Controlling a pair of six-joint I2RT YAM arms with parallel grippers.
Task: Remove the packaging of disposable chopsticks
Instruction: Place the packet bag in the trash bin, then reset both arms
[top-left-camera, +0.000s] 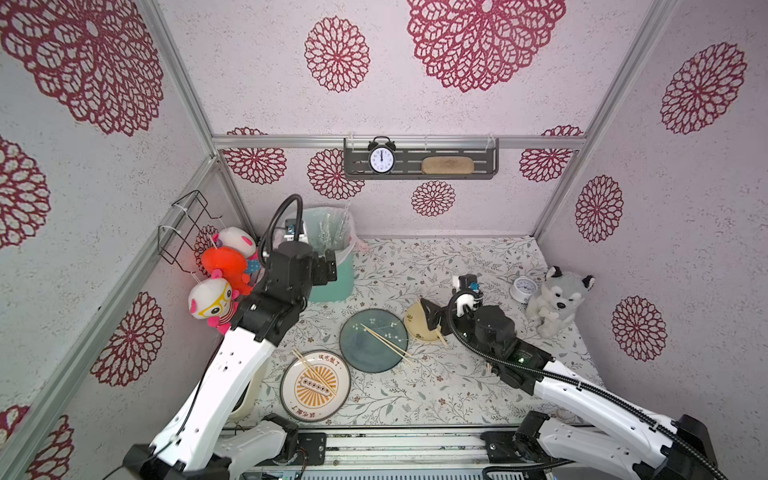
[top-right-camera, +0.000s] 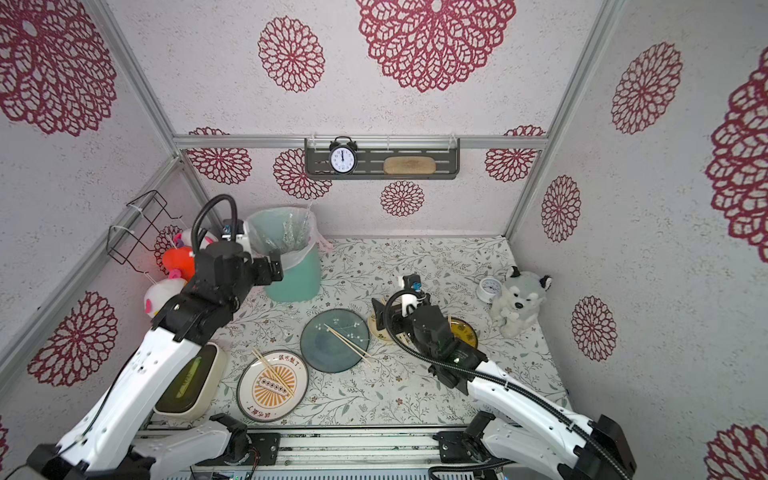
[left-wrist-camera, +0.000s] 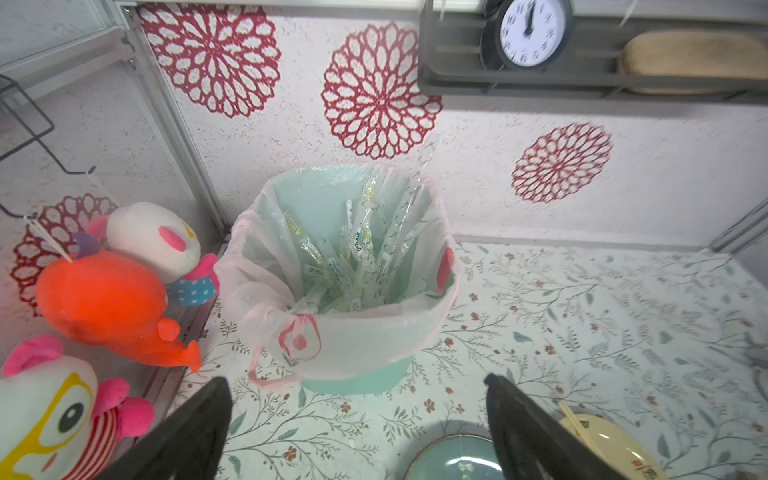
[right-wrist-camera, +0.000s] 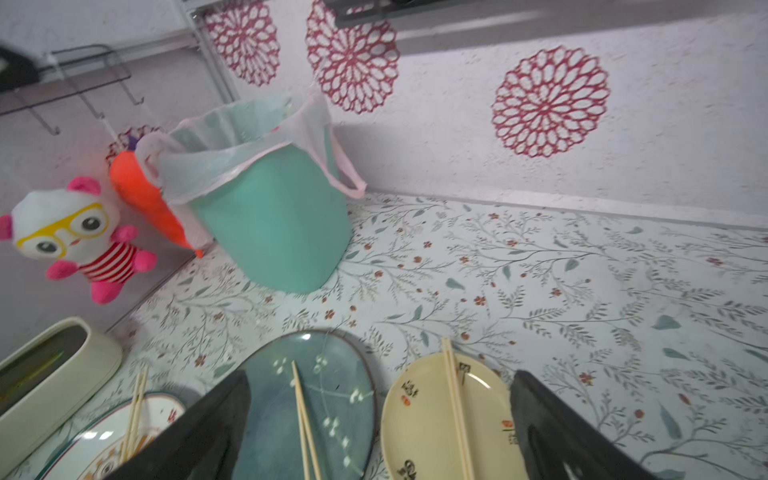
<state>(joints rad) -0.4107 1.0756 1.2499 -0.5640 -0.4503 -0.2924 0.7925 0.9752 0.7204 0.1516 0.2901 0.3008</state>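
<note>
Standing bin (top-left-camera: 332, 286): just ahead of our left gripper (left-wrist-camera: 356, 380), a liner bag (left-wrist-camera: 374, 332) folded over its rim.
Plates: below our right gripper (right-wrist-camera: 380, 374) we see a blue plate (right-wrist-camera: 270, 415) beside a cream plate (right-wrist-camera: 415, 415); a patterned plate (top-left-camera: 289, 384) lies farther off to its side.
Grippers: both spread wide, and we see nothing between either pair of fingers.
Disposable chopsticks (right-wrist-camera: 455, 407): unwrapped, one pair across each plate.
Packaging (left-wrist-camera: 353, 257): clear sleeves heaped inside the bin, ahead of our left gripper.

Seemingly open cloth (top-left-camera: 436, 266) between bin (top-left-camera: 343, 282) and clock (top-left-camera: 523, 289)
</note>
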